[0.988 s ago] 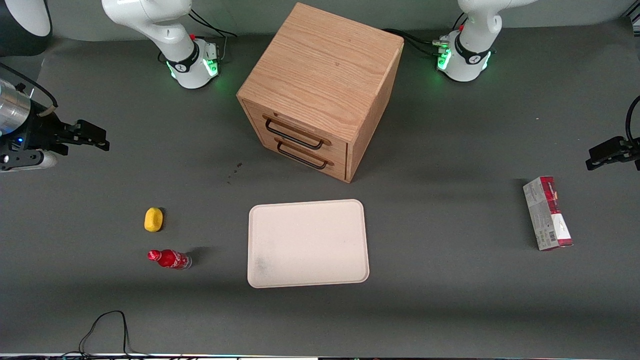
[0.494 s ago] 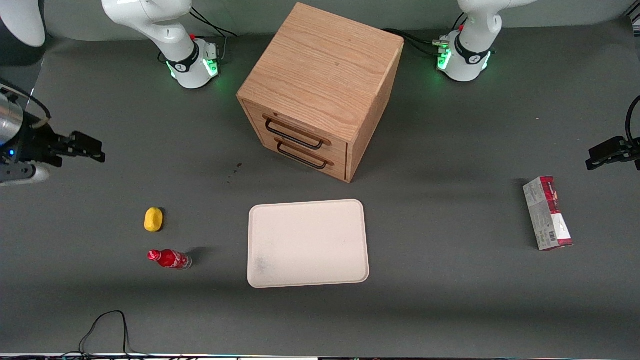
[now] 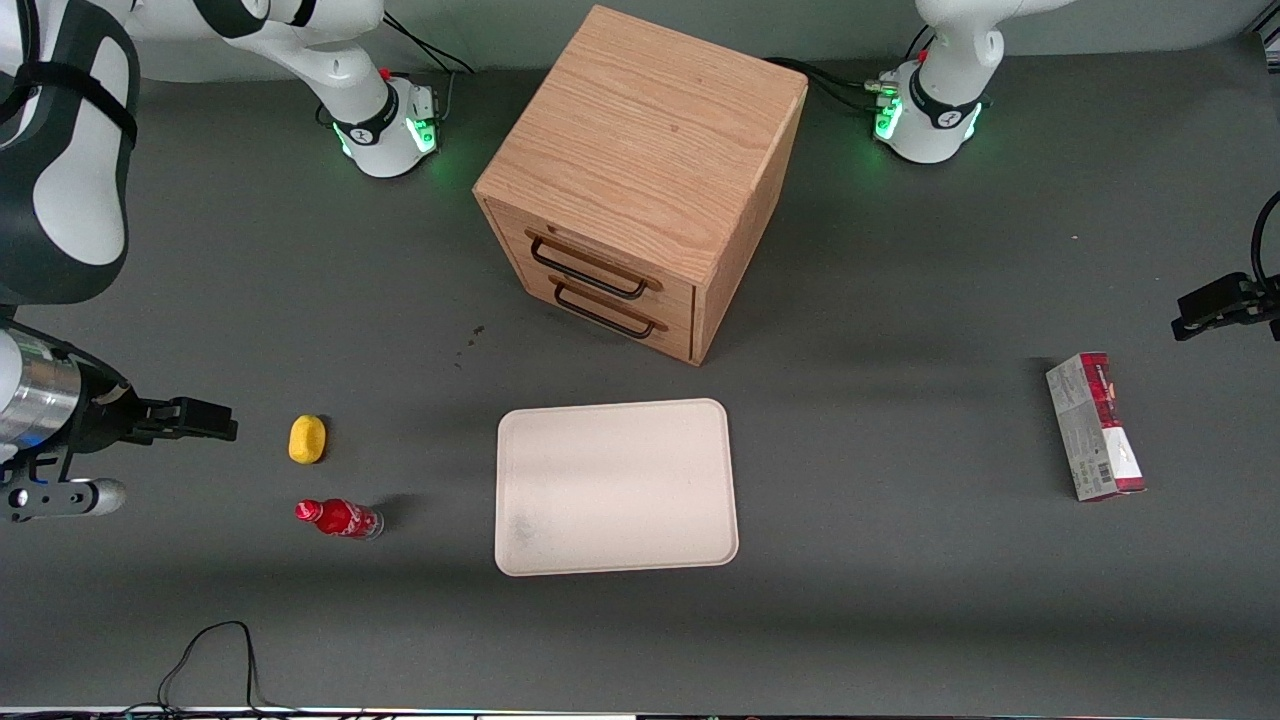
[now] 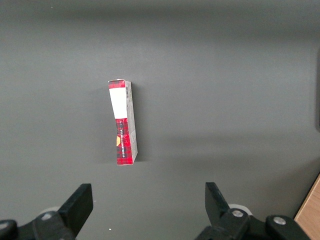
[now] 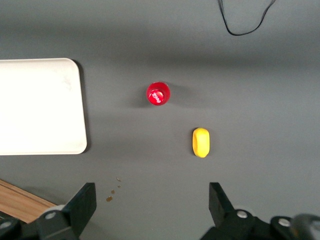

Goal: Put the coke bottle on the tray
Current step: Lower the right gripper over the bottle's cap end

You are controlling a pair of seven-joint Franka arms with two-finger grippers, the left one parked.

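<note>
- My gripper [image 3: 225,432] hangs high over the working arm's end of the table [image 3: 900,620], jaws spread wide apart and holding nothing, as the right wrist view shows with both fingers [image 5: 82,202] well separated.
- The coke bottle [image 3: 339,518] stands upright on the table; from the wrist camera I look straight down on its red cap [image 5: 158,93].
- It sits near the yellow oval lump [image 3: 307,439], apart from it and closer to the front camera, with the tray [image 3: 520,430] a fair way off toward the table's middle.
- The tray lies flat in front of the wooden drawer box [image 3: 640,170], nothing on it yet.
- I judge the bottle light and rigid, a small smooth thing likely to tip or skid if nudged from one side only.
- The label band looks the safest place to close on: wider than the cap, and low enough to keep it from swinging.
- A grip on the cap alone, I reckon, risks the rounded plastic slipping out.
- The lump is close enough that I would bring the fingers in on the line that keeps clear of it.
</note>
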